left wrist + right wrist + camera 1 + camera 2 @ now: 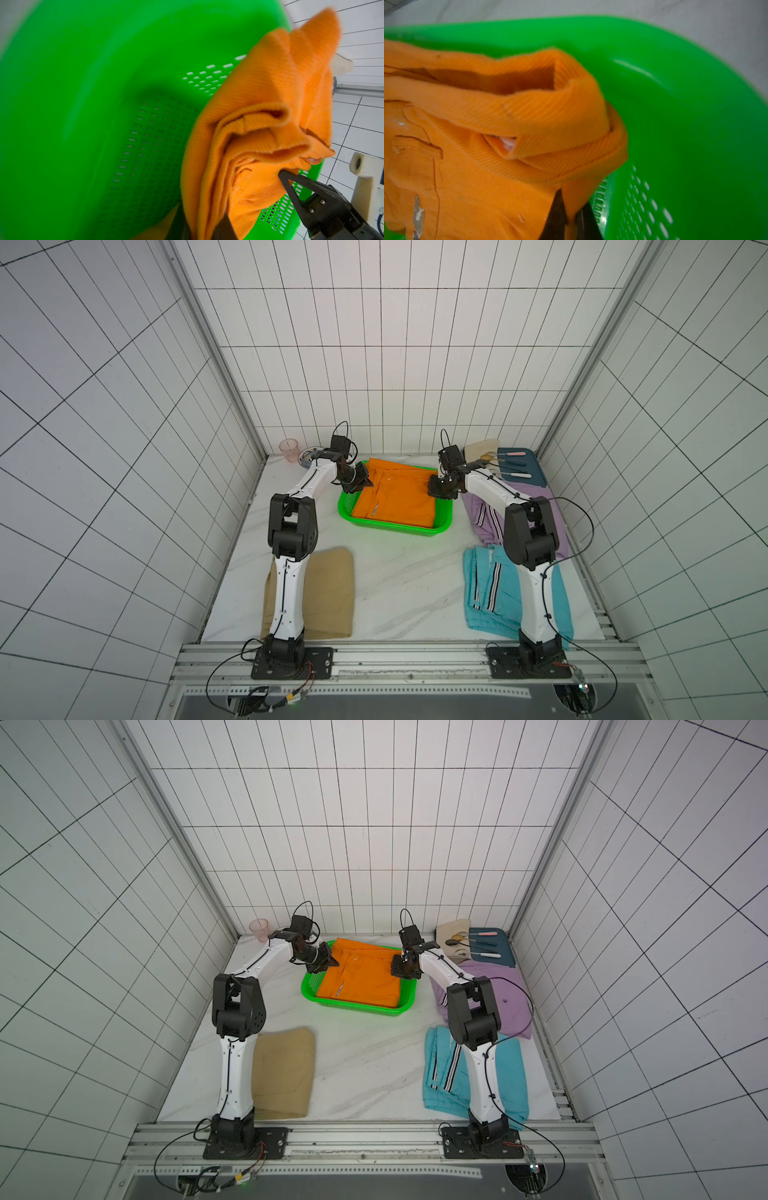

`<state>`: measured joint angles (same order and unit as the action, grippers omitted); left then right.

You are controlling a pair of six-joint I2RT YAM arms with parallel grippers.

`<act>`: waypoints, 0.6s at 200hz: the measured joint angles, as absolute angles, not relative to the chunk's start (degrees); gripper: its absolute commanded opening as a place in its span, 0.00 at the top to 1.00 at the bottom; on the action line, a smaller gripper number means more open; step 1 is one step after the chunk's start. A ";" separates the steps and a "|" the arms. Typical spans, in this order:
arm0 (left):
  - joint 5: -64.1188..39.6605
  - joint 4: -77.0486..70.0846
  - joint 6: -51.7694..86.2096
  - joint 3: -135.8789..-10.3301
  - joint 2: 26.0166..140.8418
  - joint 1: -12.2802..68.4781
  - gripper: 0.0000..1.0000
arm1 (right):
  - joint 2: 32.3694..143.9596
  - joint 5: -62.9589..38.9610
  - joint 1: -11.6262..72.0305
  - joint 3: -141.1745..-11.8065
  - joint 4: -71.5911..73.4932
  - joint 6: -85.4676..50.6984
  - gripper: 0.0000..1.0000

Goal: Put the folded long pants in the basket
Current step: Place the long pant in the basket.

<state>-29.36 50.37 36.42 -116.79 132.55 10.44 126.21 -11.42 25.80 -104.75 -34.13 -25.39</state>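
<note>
The orange folded long pants (395, 497) (361, 977) lie across the green basket (390, 529) (357, 1009), their far edge hanging over its back rim. My left gripper (365, 483) (332, 963) is shut on their left edge; in the left wrist view its jaws (202, 224) pinch several orange layers (259, 124) above the perforated floor (145, 145). My right gripper (432, 489) (395, 969) (571, 214) is shut on the right edge (467, 166), beside the basket wall (695, 124). Khaki pants (328, 593), light blue pants (494, 589) and lilac pants (486, 510) lie on the table.
A pink cup (289, 450) and a patterned dish (307, 456) stand at the back left. At the back right a dark blue tray (528, 466) and a cream cloth (482, 450) bear cutlery. Tiled walls enclose the marble table (399, 580).
</note>
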 measured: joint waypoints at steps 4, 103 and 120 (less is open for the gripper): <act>-29.39 50.70 36.49 -116.88 132.55 10.44 1.00 | 126.23 -11.55 25.80 -104.95 -34.54 -25.36 1.00; -23.27 64.93 39.83 -122.52 128.57 11.81 1.00 | 120.86 -20.34 25.15 -105.56 -43.94 -26.09 1.00; -22.96 66.72 39.57 -124.92 130.82 11.66 1.00 | 124.09 -21.30 25.21 -105.54 -44.27 -25.91 1.00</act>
<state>-22.96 66.72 39.57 -124.92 130.82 11.66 124.09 -21.30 25.21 -105.54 -44.27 -25.91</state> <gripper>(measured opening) 0.137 0.091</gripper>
